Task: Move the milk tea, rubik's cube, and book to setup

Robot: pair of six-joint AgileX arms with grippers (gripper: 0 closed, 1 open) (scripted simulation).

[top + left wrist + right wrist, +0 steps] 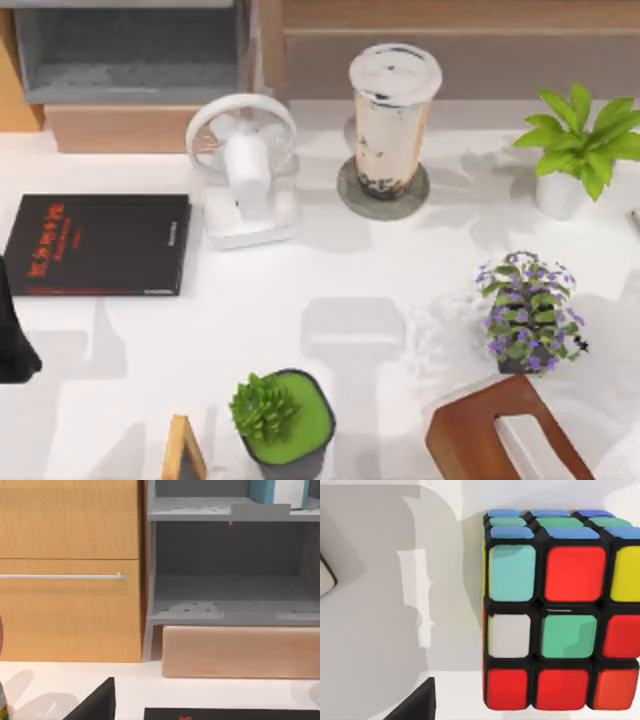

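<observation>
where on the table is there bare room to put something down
The widest bare patch is mid-table, bordered by the fan, black book, green succulent pot and purple flower pot. A smaller gap lies between the milk tea and the leafy plant. The near edge is crowded.

One milk tea (392, 120) on one coaster (352, 196); one rubik's cube (560, 625); one black (98, 244) book; one fan (243, 165); three potted plants (283, 420).
</observation>
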